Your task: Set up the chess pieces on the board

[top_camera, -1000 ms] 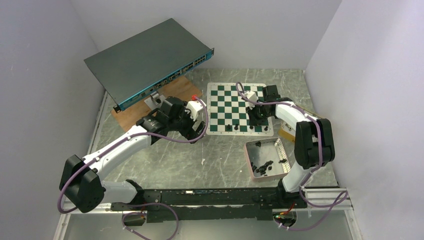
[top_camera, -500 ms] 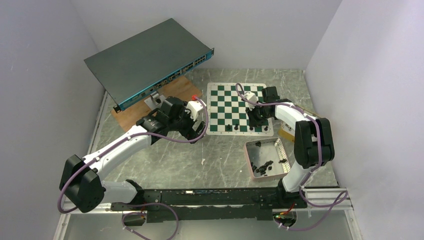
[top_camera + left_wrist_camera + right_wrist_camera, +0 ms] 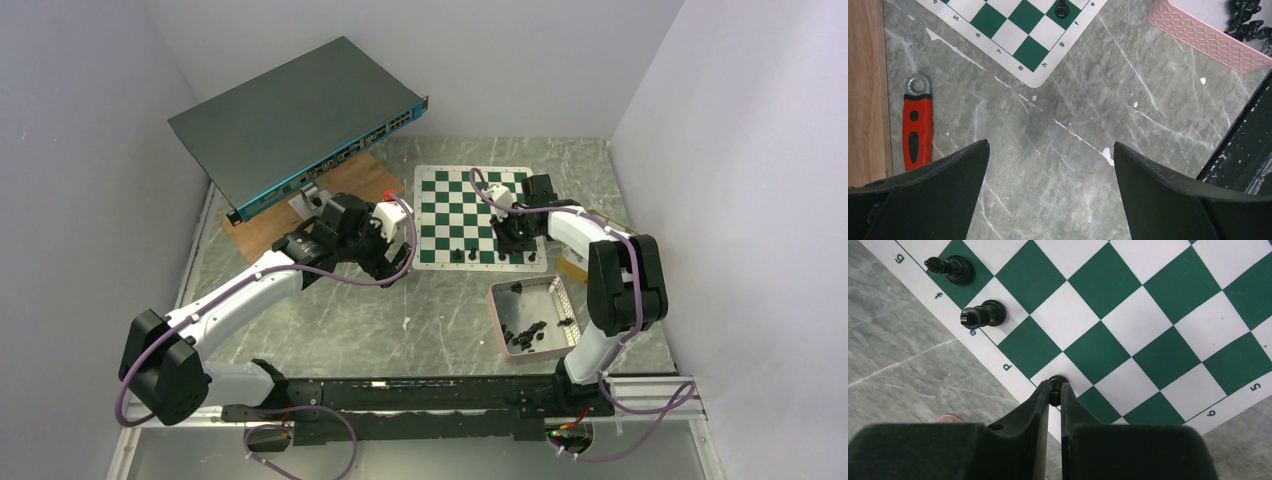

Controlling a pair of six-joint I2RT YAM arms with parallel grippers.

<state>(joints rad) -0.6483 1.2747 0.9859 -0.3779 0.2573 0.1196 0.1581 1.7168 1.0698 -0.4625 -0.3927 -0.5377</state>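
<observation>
My left pincer [image 3: 1049, 150] hangs with its fingers wide apart over the bare surface [image 3: 1088, 115]. Its wrist view shows the red-handled wrench [image 3: 917, 127] at the left. There the border of the board [image 3: 998, 20] reads 5, 6 and h, g, f, e. My right wrist view gives g, f, e, d and 5.

My right pincer [image 3: 1054, 390] is clamped on a chess piece [image 3: 1059, 380] over the edge row near d. Two other pieces [image 3: 983, 315] stand by e and f.

The top view shows the pink tray [image 3: 497, 318] whole, in front of the board, holding loose pieces [image 3: 525, 332].
</observation>
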